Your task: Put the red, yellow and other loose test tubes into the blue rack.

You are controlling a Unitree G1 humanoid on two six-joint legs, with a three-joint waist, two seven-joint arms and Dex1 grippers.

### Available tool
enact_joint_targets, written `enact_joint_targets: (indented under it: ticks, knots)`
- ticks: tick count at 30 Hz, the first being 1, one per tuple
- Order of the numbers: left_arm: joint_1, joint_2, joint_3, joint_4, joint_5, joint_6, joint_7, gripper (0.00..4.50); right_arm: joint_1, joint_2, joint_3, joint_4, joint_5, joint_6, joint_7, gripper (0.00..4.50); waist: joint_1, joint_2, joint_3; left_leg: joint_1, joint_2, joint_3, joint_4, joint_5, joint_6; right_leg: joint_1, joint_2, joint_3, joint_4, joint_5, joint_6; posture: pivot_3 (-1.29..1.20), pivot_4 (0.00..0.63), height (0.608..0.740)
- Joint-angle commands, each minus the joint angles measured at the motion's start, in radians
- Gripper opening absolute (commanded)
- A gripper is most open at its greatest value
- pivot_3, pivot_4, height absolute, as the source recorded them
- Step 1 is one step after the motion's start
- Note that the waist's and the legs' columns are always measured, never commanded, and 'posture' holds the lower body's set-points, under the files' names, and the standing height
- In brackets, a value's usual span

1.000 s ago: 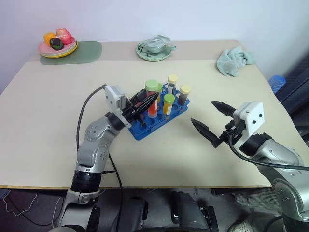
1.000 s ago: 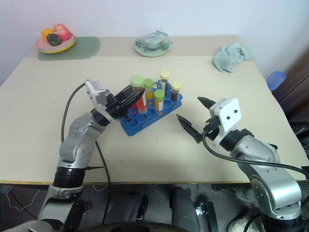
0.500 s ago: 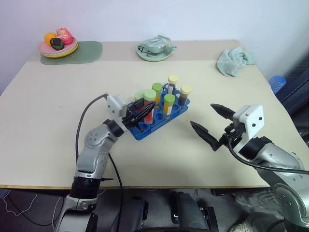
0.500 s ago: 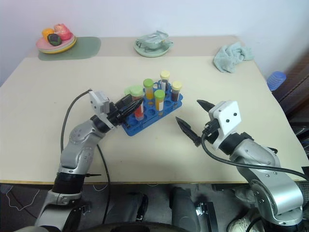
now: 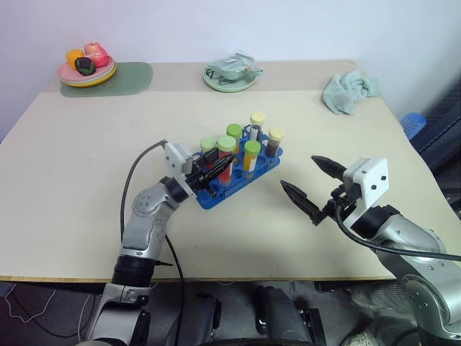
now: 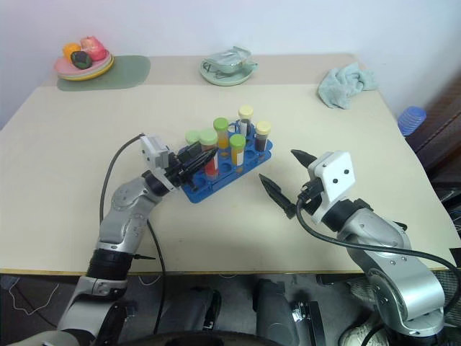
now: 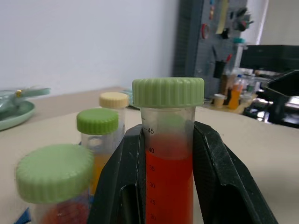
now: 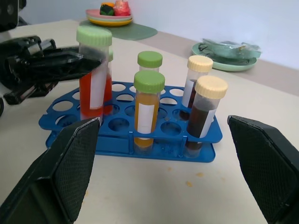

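Note:
The blue rack (image 5: 241, 173) lies mid-table and holds several capped tubes, among them a yellow one (image 5: 251, 157) and a dark one with a cream cap (image 5: 275, 142). My left gripper (image 5: 218, 168) is shut on a red test tube with a green cap (image 7: 168, 154). That tube stands upright at the rack's left end, its lower end down at the holes. A second green-capped red tube (image 7: 53, 175) stands right beside it. My right gripper (image 5: 299, 171) hovers open to the right of the rack with nothing between its fingers (image 8: 60, 172).
At the back left a plate of fruit (image 5: 86, 68) sits on a green mat. A pale green dish (image 5: 230, 76) stands at the back middle. A teal cloth (image 5: 350, 91) lies at the back right. Bare tabletop surrounds the rack.
My left gripper has come down with the red tube, which went from tilted above the rack to upright at its left end. The right gripper has stayed put, open.

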State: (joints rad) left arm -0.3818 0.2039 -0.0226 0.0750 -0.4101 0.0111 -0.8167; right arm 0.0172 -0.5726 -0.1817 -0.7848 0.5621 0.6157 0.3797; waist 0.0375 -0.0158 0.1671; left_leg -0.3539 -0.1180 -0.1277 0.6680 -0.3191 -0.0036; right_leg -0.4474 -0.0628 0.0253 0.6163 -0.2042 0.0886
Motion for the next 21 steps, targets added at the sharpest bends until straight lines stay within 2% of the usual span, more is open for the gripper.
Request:
enact_joint_targets:
  ticks: [1, 10, 16, 19, 21]
  knots:
    - [0.008, 0.03, 0.005, 0.02, -0.003, 0.001, -0.039, 0.76, -0.004, 0.011, -0.007, -0.029, -0.007, -0.031, -0.004, 4.5, -0.001, 0.0, 0.0, 0.0, 0.0, 0.0, 0.0, 0.0, 0.0, 0.0, 0.0, 0.0, 0.0, 0.0, 0.0, 0.0, 0.15, 0.74]
    - [-0.007, 0.072, 0.007, 0.042, -0.01, 0.012, -0.095, 0.76, -0.013, 0.027, 0.011, -0.006, -0.026, -0.057, 0.002, 4.5, -0.013, 0.0, 0.0, 0.0, 0.001, 0.0, 0.0, 0.0, 0.0, 0.0, 0.001, 0.0, 0.0, 0.0, 0.0, 0.0, 0.15, 0.74]
    - [0.006, 0.074, 0.018, 0.004, -0.014, 0.026, -0.085, 3.61, -0.02, 0.032, 0.017, 0.006, -0.033, -0.066, 0.011, 4.5, -0.024, 0.0, 0.0, 0.0, 0.001, 0.0, 0.0, 0.0, 0.0, 0.0, 0.0, 0.0, 0.0, 0.0, 0.0, 0.0, 0.15, 0.74]
    - [0.028, 0.084, 0.032, -0.067, -0.07, 0.078, -0.098, 3.61, -0.018, 0.028, 0.015, 0.016, -0.031, -0.072, 0.024, 4.5, -0.025, 0.0, 0.0, 0.0, 0.001, 0.0, 0.0, 0.0, 0.0, 0.0, 0.0, 0.0, 0.0, 0.0, 0.0, 0.0, 0.15, 0.74]
    - [0.051, 0.103, 0.035, -0.112, -0.055, 0.069, -0.089, 3.61, -0.017, 0.024, 0.013, 0.029, -0.028, -0.077, 0.04, 4.5, -0.024, 0.0, 0.0, 0.0, 0.001, 0.0, 0.0, 0.0, 0.0, 0.0, 0.0, 0.0, 0.0, 0.0, 0.0, 0.0, 0.15, 0.74]
